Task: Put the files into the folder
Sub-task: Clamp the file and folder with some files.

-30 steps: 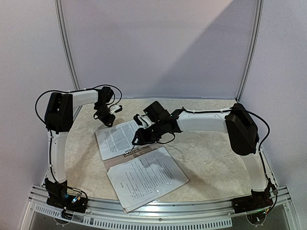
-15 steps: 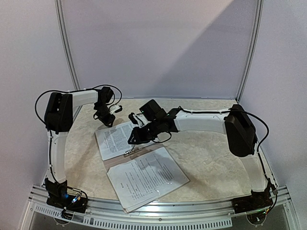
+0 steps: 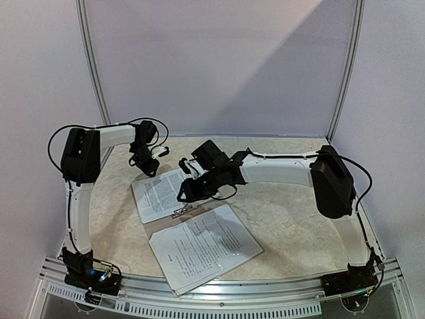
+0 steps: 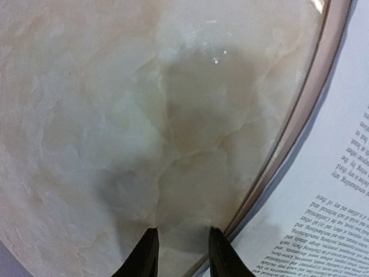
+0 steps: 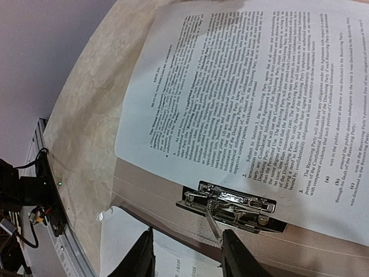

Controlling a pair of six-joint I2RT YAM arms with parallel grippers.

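Note:
One file [image 3: 158, 193] lies on the tan folder [image 3: 199, 207], its near edge at the silver clip [image 3: 178, 211]. A second file [image 3: 202, 244] lies nearer the front, overlapping the folder's near side. My right gripper [image 3: 184, 193] hovers over the first file, open and empty. In the right wrist view its gripper [image 5: 187, 249] straddles the folder's tan strip [image 5: 155, 193] just below the clip [image 5: 233, 205], with the clip's thin lever by the right finger. My left gripper [image 3: 146, 166] is open and empty at the folder's far left corner; in the left wrist view the gripper [image 4: 183, 234] hangs over bare table beside the folder edge [image 4: 300, 121].
The tabletop [image 3: 292, 212] is pale marble-patterned, with a metal rail [image 3: 219, 292] along the front edge and white walls behind and at the sides. The arm bases stand at the front corners.
My right gripper has moved a little to the left over the first file, toward the clip. The left arm and both files have not moved.

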